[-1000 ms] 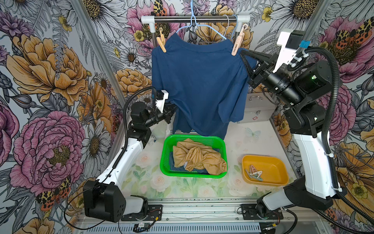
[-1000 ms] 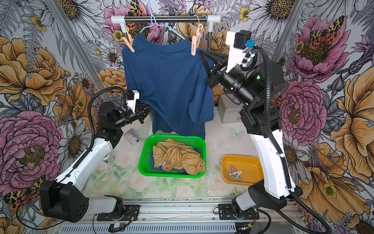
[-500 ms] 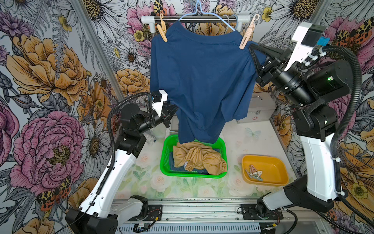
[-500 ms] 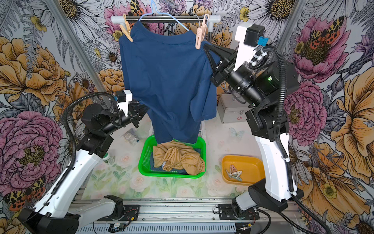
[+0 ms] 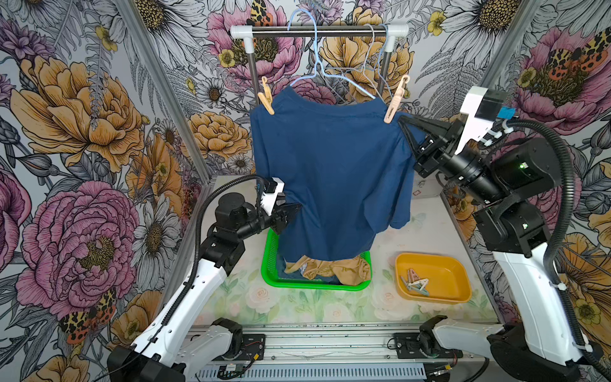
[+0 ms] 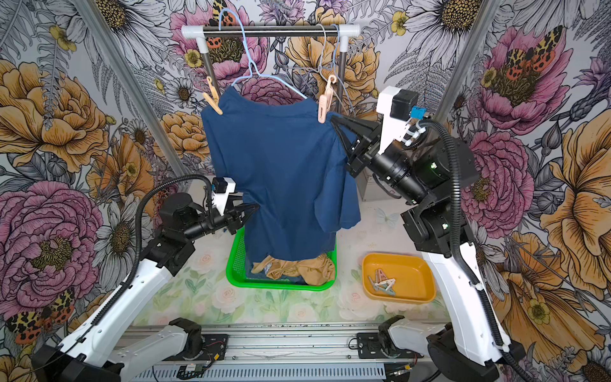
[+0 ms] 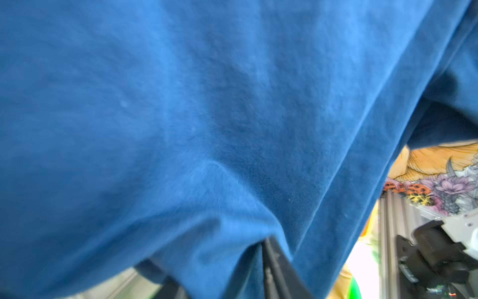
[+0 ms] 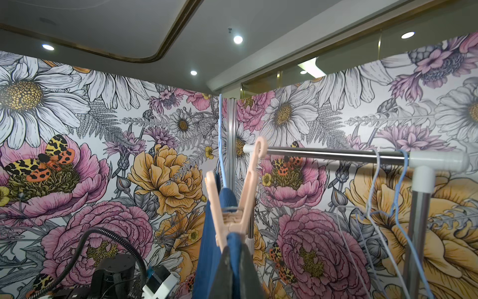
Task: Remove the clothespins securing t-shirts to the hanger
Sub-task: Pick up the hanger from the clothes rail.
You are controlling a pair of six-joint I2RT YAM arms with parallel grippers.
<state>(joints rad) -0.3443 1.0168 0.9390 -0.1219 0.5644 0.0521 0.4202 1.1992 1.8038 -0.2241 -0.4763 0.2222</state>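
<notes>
The navy t-shirt (image 5: pixel 330 182) hung on the blue hanger (image 5: pixel 347 86), a peach clothespin (image 5: pixel 266 99) (image 5: pixel 395 99) on each shoulder, long axes near upright, handles up. The right gripper (image 5: pixel 401 120) pinched shirt cloth just beneath one; the left gripper (image 5: pixel 296 208) met the shirt's side, its jaws hidden, state unclear

A matt, softly napped navy blue cloth t-shirt (image 5: pixel 330 178) is hanging under a polished silver metal rail (image 5: pixel 317 30), a smooth peach plastic clothespin (image 8: pixel 229 227) is showing a satin sheen below the rail, and a glossy green plastic mesh basket (image 5: pixel 314 287) is gleaming beneath.
</notes>
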